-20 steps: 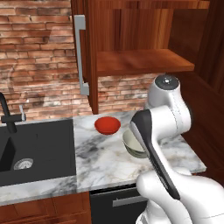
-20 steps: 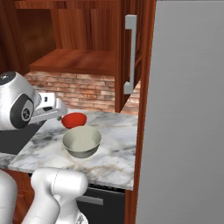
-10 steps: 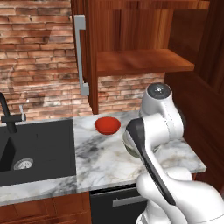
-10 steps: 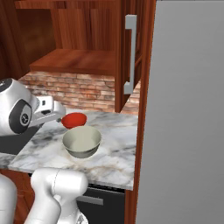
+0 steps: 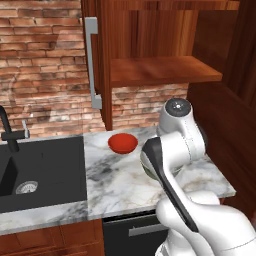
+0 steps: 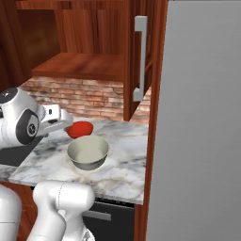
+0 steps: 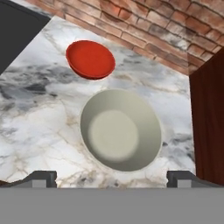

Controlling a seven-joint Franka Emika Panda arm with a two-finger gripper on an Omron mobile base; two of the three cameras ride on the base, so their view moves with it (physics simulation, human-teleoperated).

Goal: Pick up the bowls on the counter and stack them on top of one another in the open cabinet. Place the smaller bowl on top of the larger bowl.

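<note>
From the left base view, we see our arm has dropped lower over the counter (image 5: 120, 180), hiding most of the larger bowl (image 5: 145, 166); the smaller bowl (image 5: 122, 142) sits far-left of it.

From the right base view, our gripper (image 6: 62, 117) has come down near both bowls, so we judge the approach underway.

In the hand view, our fingers (image 7: 41, 178) stand wide apart, holding nothing, the larger bowl just beyond them.

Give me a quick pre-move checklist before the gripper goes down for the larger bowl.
1. Gripper open: ok, the fingertips stand wide apart at either side of the hand view.
2. Larger bowl centred between the fingertips: ok, it sits roughly midway in the hand view.
3. Larger bowl upright and empty on the counter: ok.
4. Smaller bowl apart from the larger bowl: ok, a strip of marble shows between their rims.
5. Open cabinet shelf free to receive the bowl: ok, nothing shows on the shelf board.
6. Height of the fingertips above the rim: cannot tell.
</note>
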